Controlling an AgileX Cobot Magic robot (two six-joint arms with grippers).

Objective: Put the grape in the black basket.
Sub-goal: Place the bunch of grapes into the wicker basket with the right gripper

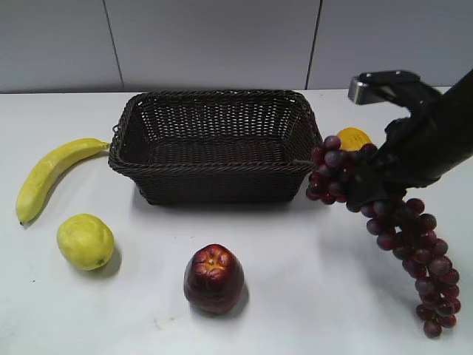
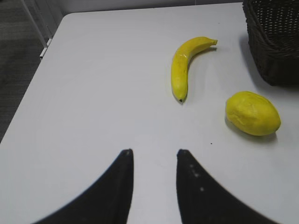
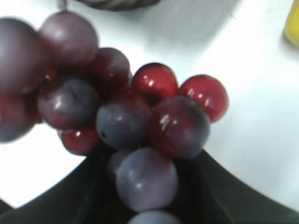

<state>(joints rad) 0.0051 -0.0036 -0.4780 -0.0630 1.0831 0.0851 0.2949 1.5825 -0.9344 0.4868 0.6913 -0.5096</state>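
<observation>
The right claw (image 1: 363, 194) is clamped on the grape (image 1: 403, 237) near its thick end, lifted off the bench (image 1: 295, 281); the bunch hangs tapering down and rightward, just right of the black basket (image 1: 214, 144). The left claw (image 2: 154, 186) hangs apart over bare bench.

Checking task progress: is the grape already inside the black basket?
No, the grape hangs from the right gripper beside the black basket.

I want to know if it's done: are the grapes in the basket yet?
Not yet. The grape hangs from the right pincer, outside the black basket, to its right. Nothing shows inside the basket.
</observation>
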